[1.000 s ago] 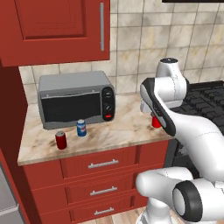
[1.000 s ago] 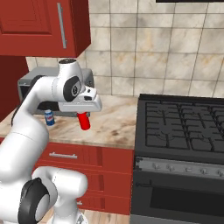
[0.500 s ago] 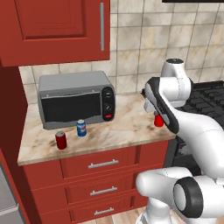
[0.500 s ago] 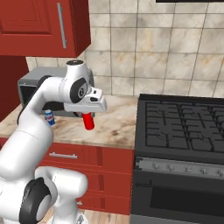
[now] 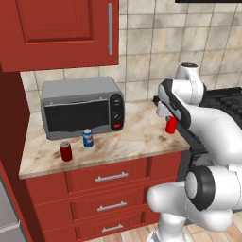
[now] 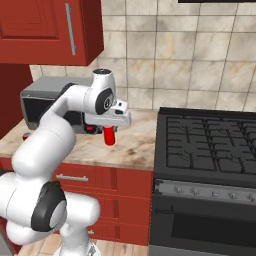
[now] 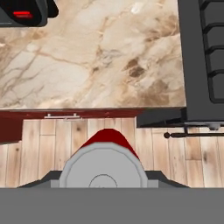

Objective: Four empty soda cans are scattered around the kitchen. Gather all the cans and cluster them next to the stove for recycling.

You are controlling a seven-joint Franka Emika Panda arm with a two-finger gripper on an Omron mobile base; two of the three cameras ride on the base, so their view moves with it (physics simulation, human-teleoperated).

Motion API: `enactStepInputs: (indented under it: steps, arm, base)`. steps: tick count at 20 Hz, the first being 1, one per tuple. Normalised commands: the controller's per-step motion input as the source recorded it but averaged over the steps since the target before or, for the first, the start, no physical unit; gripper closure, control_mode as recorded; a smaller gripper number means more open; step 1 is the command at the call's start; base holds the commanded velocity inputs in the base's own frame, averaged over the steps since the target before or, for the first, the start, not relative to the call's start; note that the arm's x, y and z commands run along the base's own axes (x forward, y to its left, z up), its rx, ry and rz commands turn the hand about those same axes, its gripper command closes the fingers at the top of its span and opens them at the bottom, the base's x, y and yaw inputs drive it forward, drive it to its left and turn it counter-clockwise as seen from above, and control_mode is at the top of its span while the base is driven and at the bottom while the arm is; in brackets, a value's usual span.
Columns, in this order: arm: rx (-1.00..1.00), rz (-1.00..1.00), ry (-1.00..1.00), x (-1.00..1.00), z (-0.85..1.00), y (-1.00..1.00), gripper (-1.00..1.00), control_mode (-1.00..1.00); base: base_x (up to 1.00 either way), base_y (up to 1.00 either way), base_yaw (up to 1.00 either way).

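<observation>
My gripper (image 6: pixel 109 130) is shut on a red soda can (image 6: pixel 109 136), which hangs upright high in the air, out in front of the marble counter, a short way left of the stove (image 6: pixel 210 145). The left base view shows the same can (image 5: pixel 171 125) under the gripper (image 5: pixel 170 119), close to the stove's (image 5: pixel 222 101) left edge. Looking down along the hand, the can's silver top (image 7: pixel 103 168) sits between the fingers, over the wood floor, short of the counter's front edge, with the stove (image 7: pixel 203 57) at the upper right. A second red can (image 5: pixel 65 151) and a blue can (image 5: pixel 88 138) stand in front of the toaster oven.
A grey toaster oven (image 5: pixel 82 106) stands at the back left of the counter (image 5: pixel 137 137); its corner (image 7: pixel 26 13) shows in the hand view. Red cabinets hang above, with drawers (image 5: pixel 111 177) below. Wood floor (image 7: pixel 65 140) lies beyond the counter's edge.
The arm has carried the red can to the right, closer to the stove. The two cans by the toaster oven have not moved.
</observation>
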Motion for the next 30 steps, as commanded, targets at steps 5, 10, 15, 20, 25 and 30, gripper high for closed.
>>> enactStepInputs:
  steps: [5,10,15,20,25,30]
  arm:
    - [0.0,-0.02,0.08,0.58,-0.16,-0.09,1.0,-1.0]
    - [-0.01,-0.04,0.04,0.34,-0.1,-0.18,1.0,-1.0]
    - [0.0,-0.01,-0.02,0.34,-0.14,-0.12,1.0,-1.0]
    - [0.0,0.0,-0.09,0.32,-0.2,-0.05,1.0,-1.0]
    - [0.0,0.0,-0.09,0.4,-0.24,-0.14,1.0,-1.0]
    - [-0.02,0.0,-0.04,0.4,-0.25,-0.11,1.0,-1.0]
  base:
    - [0.0,0.0,0.0]
    - [0.0,0.0,0.0]
    - [0.0,0.0,0.0]
    - [0.0,0.0,0.0]
    - [0.0,0.0,0.0]
    - [0.0,0.0,0.0]
